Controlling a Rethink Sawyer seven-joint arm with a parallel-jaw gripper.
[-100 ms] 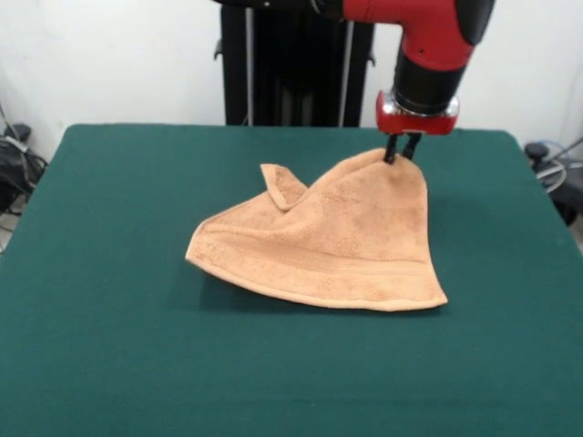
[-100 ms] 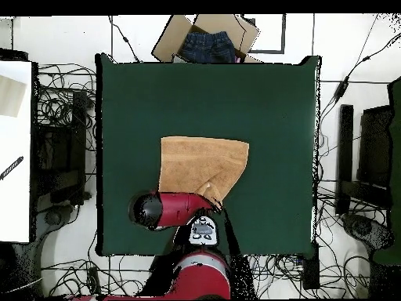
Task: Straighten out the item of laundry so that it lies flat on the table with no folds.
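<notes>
The peach-orange towel (image 1: 337, 241) lay near the middle of the green table (image 1: 109, 346), one corner lifted into a peak while its hemmed lower edge rested on the felt. A second corner stood curled up beside the peak, so the cloth was far from flat. Bare felt lay open on every side of it, with the widest stretch toward the front camera and none of the table's edges close. The gripper (image 1: 402, 153) had its two dark fingers a little apart at the raised corner, holding it off the surface. Seen from the front, the tent-like rise and the curled flap were plain. From overhead, the towel (image 2: 202, 161) read as an almost flat four-sided patch, its held corner tucked under the red arm (image 2: 176, 208); that view also took in a cardboard box (image 2: 205, 35) of dark clothing beyond the table's far edge.
</notes>
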